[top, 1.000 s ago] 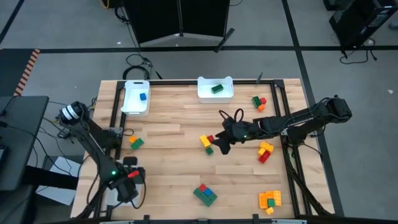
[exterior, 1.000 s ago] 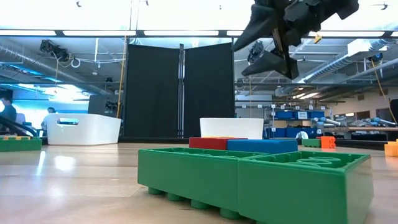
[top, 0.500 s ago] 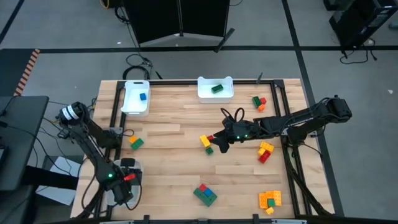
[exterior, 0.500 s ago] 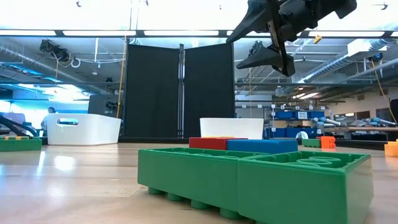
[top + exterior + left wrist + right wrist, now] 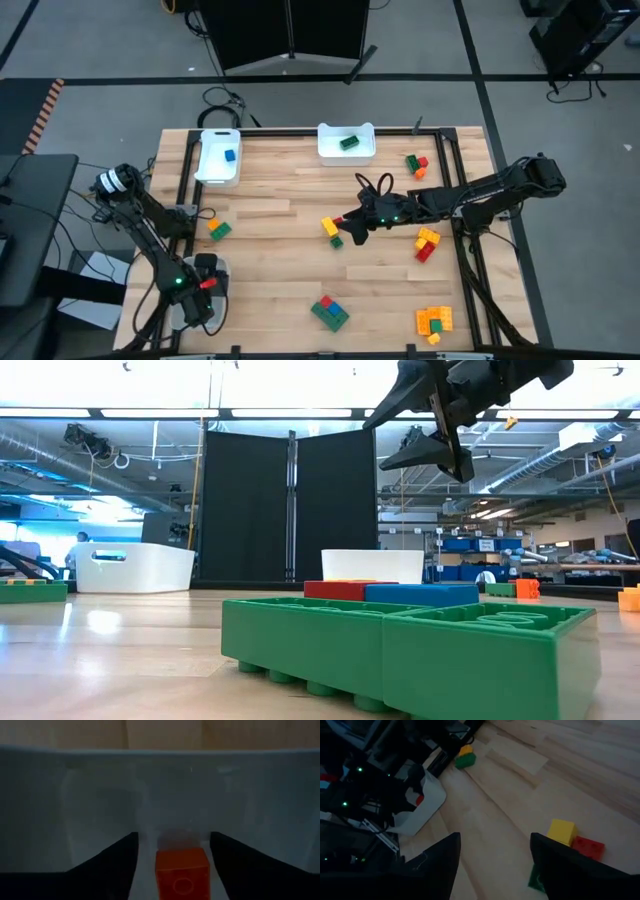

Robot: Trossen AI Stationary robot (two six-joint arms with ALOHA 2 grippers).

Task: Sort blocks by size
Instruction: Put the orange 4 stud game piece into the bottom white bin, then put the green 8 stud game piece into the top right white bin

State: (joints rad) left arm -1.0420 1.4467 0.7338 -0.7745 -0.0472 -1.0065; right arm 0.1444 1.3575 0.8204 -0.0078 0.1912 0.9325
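My left gripper (image 5: pixel 195 288) is at the near left corner, open, pointing down into a white tray (image 5: pixel 212 266). In the left wrist view a small orange-red brick (image 5: pixel 182 872) lies on the tray floor (image 5: pixel 100 810) between my fingers, stud up. My right gripper (image 5: pixel 345 226) is open and empty, raised above mid-table. It is just to the right of a cluster of a yellow, a red and a green brick (image 5: pixel 333 230). The cluster also shows in the right wrist view (image 5: pixel 563 831). In the low view the right gripper (image 5: pixel 385 445) hangs high.
Two white trays stand at the far edge, one with a blue brick (image 5: pixel 229 156), one with a green brick (image 5: pixel 348 142). Loose bricks: yellow-green (image 5: pixel 217 228), green-red-blue (image 5: pixel 328 312), orange-yellow (image 5: pixel 433 320), yellow-red (image 5: pixel 427 243), green-red-orange (image 5: pixel 416 163). A black cable (image 5: pixel 372 185) lies by the right arm.
My left gripper has gone down a little into the near left tray and is opening. My right gripper has shifted slightly toward the yellow, red and green cluster.
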